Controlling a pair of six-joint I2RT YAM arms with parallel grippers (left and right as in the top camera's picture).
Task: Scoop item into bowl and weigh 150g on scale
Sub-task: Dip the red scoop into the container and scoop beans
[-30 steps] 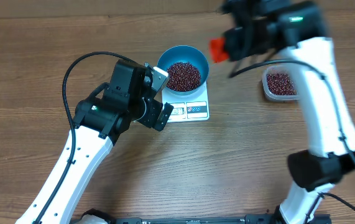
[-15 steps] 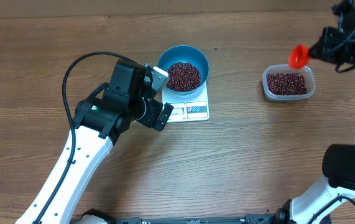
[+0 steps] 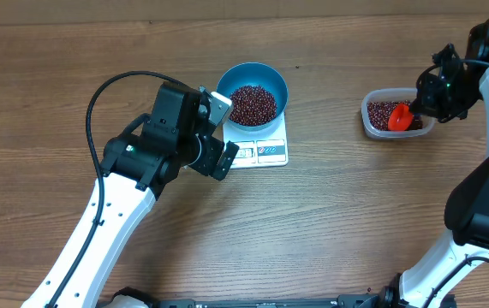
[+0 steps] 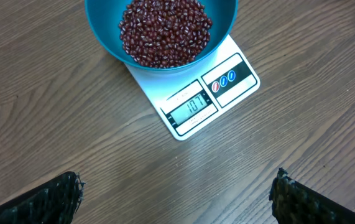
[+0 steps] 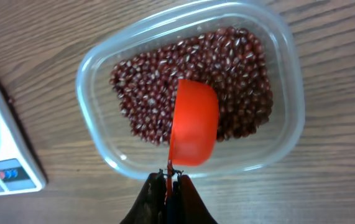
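The blue bowl [image 3: 253, 92] stands on the white scale [image 3: 261, 147], holding a heap of dark red-brown beans [image 3: 252, 103]; the left wrist view shows the bowl [image 4: 102, 25] and the scale's display [image 4: 193, 104]. My left gripper [image 3: 219, 130] hangs open just left of the scale, its fingers [image 4: 46, 202] wide apart over bare wood. My right gripper [image 5: 169, 180] is shut on the thin handle of a red scoop [image 5: 194, 130]. The scoop's cup is down in the beans [image 5: 239, 62] of a clear tub [image 3: 397, 114].
The clear plastic tub [image 5: 102, 62] sits at the right of the wooden table, a short way from the scale's corner [image 5: 3, 168]. The right arm's base [image 3: 484, 214] stands near the front right edge. Cables [image 3: 98, 94] loop above the left arm.
My right arm has swung from beside the bowl over to the right, carrying the red scoop, and lowered it into the clear tub. The left arm has not moved.
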